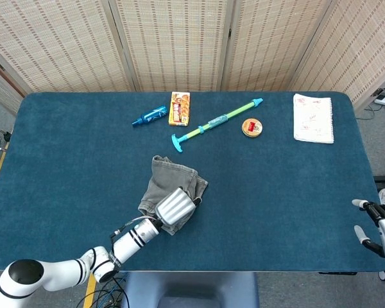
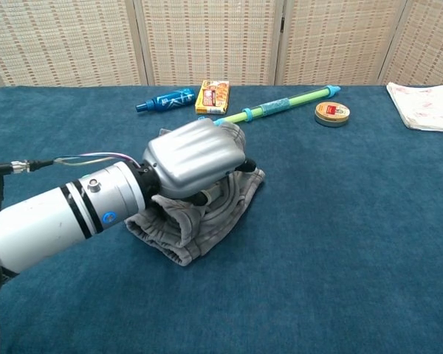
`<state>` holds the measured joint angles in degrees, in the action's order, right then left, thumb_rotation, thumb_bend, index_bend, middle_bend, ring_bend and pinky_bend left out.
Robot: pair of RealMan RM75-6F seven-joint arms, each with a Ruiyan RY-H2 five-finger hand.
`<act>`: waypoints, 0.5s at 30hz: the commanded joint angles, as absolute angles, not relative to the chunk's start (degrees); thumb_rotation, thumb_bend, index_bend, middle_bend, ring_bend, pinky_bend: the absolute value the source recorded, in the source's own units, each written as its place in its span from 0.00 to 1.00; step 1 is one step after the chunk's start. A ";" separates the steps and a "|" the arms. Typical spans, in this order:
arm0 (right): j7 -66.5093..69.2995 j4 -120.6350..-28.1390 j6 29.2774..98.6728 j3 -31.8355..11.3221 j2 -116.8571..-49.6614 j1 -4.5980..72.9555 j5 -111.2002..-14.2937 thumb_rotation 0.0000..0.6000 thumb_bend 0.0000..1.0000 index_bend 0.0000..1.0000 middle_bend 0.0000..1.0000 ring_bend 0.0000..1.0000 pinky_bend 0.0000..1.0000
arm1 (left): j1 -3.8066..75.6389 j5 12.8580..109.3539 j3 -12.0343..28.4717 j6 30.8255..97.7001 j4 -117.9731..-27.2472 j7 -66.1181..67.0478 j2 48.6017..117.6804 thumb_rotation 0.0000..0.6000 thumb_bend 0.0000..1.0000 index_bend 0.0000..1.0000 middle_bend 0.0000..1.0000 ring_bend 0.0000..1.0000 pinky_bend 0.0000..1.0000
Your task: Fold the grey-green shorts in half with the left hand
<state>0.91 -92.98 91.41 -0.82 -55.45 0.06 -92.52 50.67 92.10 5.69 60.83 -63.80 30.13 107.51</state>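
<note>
My left hand (image 2: pixel 196 158) presses the bunched grey-green fabric shorts (image 2: pixel 229 195); grip unclear. Lifting carelessly could drag the fold open.

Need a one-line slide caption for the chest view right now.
Left hand rests on the bunched grey-green shorts on the blue table.

No words could be read. The print on the yellow box (image 2: pixel 213 96) and round tin (image 2: pixel 331 112) was too small.

Left hand (image 1: pixel 176 205) rests on bunched shorts (image 1: pixel 170 181)
</note>
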 commanded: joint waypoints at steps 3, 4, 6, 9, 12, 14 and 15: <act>1.11 -92.81 91.54 -0.90 -55.47 -0.04 -92.49 1.00 0.33 0.27 0.42 0.45 0.40 | 49.76 90.95 6.40 62.31 -63.61 30.01 108.74 1.00 0.14 0.24 0.93 0.83 0.83; 1.14 -92.78 91.55 -0.91 -55.47 -0.08 -92.45 1.00 0.33 0.27 0.42 0.45 0.40 | 49.54 90.74 6.57 62.69 -63.98 29.88 108.84 1.00 0.12 0.22 0.93 0.83 0.83; 1.19 -92.71 91.51 -0.91 -55.53 -0.10 -92.42 1.00 0.33 0.27 0.42 0.45 0.40 | 49.15 90.85 6.79 63.96 -64.57 29.79 109.12 1.00 0.08 0.16 0.93 0.83 0.84; 1.20 -92.63 91.46 -0.93 -55.65 -0.07 -92.52 1.00 0.33 0.27 0.42 0.45 0.40 | 48.68 91.08 7.00 65.59 -64.67 29.87 109.73 1.00 0.07 0.13 0.93 0.83 0.84; 1.26 -92.59 91.57 -0.98 -55.59 -0.12 -92.56 1.00 0.33 0.27 0.42 0.45 0.40 | 47.90 89.81 7.68 66.02 -66.40 29.67 109.37 1.00 0.07 0.12 0.92 0.83 0.84; 1.27 -92.61 91.64 -1.02 -55.49 -0.17 -92.52 1.00 0.33 0.27 0.42 0.45 0.40 | 47.16 88.60 8.38 66.38 -68.50 29.48 108.50 1.00 0.07 0.12 0.92 0.83 0.84; 1.30 -92.59 91.66 -1.04 -55.44 -0.20 -92.48 1.00 0.33 0.27 0.42 0.45 0.40 | 46.61 87.78 8.87 66.71 -70.17 29.28 107.71 1.00 0.07 0.12 0.91 0.82 0.84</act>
<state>1.31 -92.59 91.66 -1.03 -55.44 -0.20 -92.48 47.53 89.13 8.01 66.19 -67.99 29.59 108.79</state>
